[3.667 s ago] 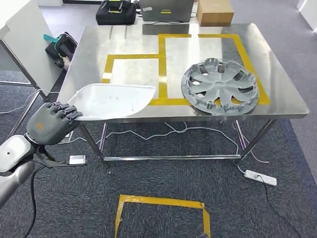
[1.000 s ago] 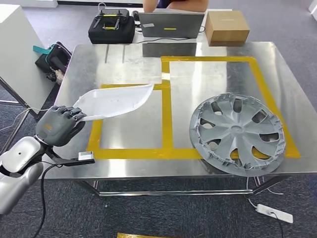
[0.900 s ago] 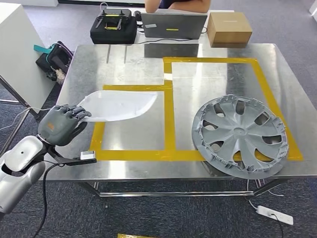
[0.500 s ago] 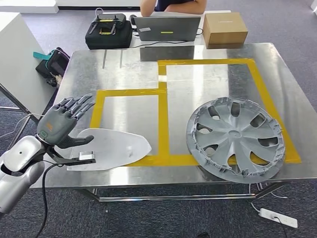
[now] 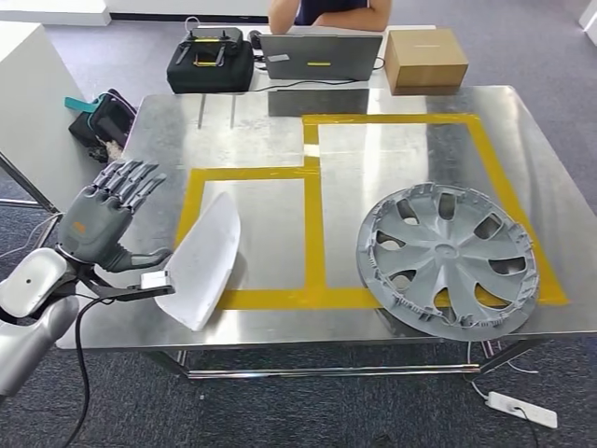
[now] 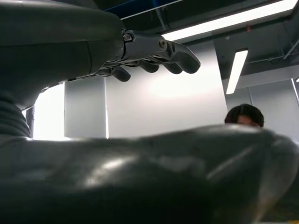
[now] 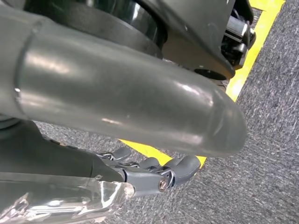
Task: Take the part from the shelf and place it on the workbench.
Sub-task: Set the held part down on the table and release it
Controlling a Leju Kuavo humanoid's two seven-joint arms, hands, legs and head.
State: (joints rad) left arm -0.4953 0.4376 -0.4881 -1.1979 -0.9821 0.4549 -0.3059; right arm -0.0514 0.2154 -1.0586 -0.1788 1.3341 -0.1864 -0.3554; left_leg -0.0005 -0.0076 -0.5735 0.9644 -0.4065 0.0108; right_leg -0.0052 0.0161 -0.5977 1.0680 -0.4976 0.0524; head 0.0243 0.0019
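The white curved part (image 5: 205, 261) stands tilted on the steel workbench (image 5: 246, 131) near its front left edge, partly over the yellow tape. My left hand (image 5: 99, 224) is just left of it, fingers spread and holding nothing; its thumb tip points at the part's edge, and I cannot tell whether they touch. In the left wrist view the fingers (image 6: 159, 51) stretch out well clear of the thumb. My right hand (image 7: 151, 172) hangs over the carpet with its fingers extended and nothing in it.
A grey wheel cover (image 5: 447, 257) lies on the bench's right half inside a yellow tape frame. A laptop (image 5: 320, 56), black case (image 5: 210, 61) and cardboard box (image 5: 424, 58) line the far edge, where a person (image 5: 327, 11) sits. A bag (image 5: 105, 117) is on the floor at left.
My left hand carried the part over the bench, then opened and let it go. The part lay flat half a second ago and now stands tipped up beside my thumb.
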